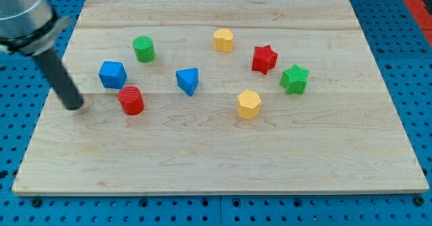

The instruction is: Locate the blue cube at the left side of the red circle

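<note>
The blue cube (112, 74) sits on the wooden board (223, 158) at the view's left, just up and left of the red cylinder (131, 100), nearly touching it. My tip (74, 106) rests on the board to the left of the red cylinder and below-left of the blue cube, a short gap away from both. The dark rod slants up to the view's top left corner.
A green cylinder (144, 48) stands above the blue cube. A blue triangular block (188, 81) lies mid-board. A yellow block (223, 40), a red star (264, 59), a green star (294, 79) and a yellow hexagon (248, 104) are to the right.
</note>
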Robot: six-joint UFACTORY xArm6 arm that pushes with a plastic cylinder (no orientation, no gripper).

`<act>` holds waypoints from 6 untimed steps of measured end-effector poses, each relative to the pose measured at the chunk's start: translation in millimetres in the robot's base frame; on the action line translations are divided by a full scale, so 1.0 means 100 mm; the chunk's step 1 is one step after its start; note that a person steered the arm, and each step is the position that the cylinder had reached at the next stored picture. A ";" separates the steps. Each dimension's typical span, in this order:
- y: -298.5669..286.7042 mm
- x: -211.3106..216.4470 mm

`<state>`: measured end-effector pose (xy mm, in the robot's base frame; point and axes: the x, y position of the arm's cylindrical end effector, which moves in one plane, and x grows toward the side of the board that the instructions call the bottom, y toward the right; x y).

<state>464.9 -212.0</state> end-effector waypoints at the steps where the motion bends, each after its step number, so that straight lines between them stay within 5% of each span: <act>1: 0.78 0.04; 3: -0.10 0.04; 4: -0.35 -0.45; 6: 0.05 -0.66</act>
<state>398.9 -206.7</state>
